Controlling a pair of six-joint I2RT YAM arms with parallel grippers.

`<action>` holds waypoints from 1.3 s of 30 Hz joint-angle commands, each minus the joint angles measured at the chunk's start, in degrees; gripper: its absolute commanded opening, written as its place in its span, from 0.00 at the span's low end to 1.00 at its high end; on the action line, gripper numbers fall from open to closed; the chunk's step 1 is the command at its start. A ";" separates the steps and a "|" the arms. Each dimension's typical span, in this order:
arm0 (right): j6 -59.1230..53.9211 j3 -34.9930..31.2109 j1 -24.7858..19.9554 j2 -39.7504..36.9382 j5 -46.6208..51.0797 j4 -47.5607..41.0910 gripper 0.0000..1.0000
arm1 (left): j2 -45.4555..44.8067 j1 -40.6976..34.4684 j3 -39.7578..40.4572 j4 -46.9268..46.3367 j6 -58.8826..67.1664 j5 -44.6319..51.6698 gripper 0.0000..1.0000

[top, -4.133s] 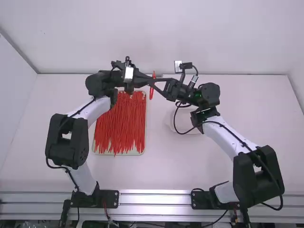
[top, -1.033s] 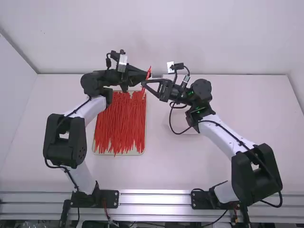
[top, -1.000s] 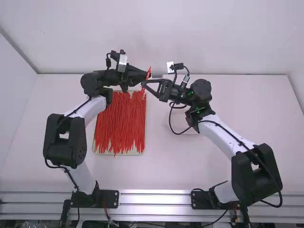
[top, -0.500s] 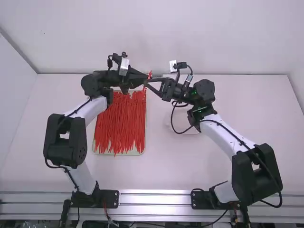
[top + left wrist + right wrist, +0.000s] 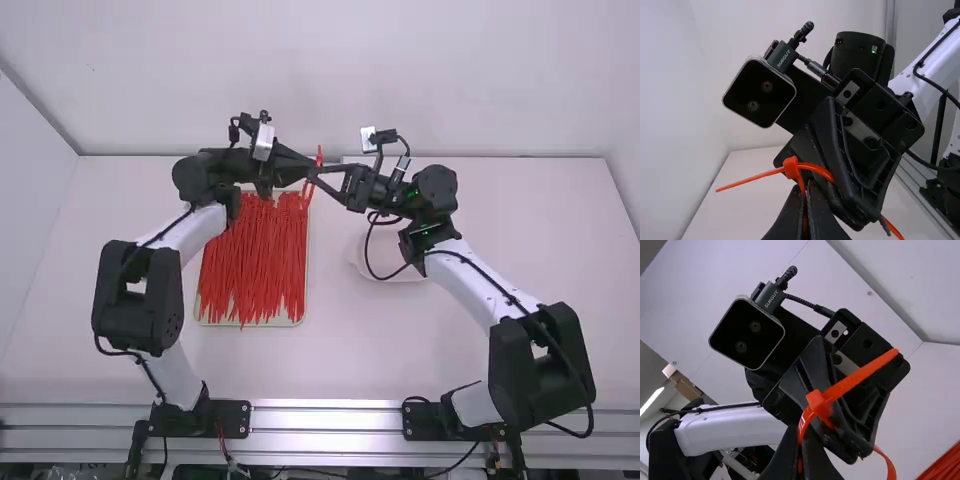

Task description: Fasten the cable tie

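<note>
While 2 pincers (image 5: 804, 216) (image 5: 800, 456) pinch it, the cable tie (image 5: 790, 169) runs crosswise.

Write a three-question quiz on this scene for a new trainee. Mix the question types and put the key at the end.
1. Pick one. The cable tie being fastened is:
A. lying loose and untouched
B. gripped in the air by both the left gripper and the right gripper
C. held by one gripper only

2. True or false: the pile of spare ties rests on a board.

3. Fill in: in the high view, that pile lies on the robot's ____ side.

Key: 1 B; 2 true; 3 left.
</note>
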 commanded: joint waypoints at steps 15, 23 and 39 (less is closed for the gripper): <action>0.26 1.33 -2.49 0.87 -3.02 -0.04 0.26 | -4.09 2.03 1.33 1.03 1.46 4.20 0.01; 0.33 1.33 -3.39 0.87 -3.30 0.57 0.39 | -4.09 2.89 1.33 0.39 0.48 5.68 0.01; 3.39 1.36 -3.30 0.83 0.79 5.20 0.44 | -4.09 -0.37 -0.98 1.09 -0.09 6.27 0.01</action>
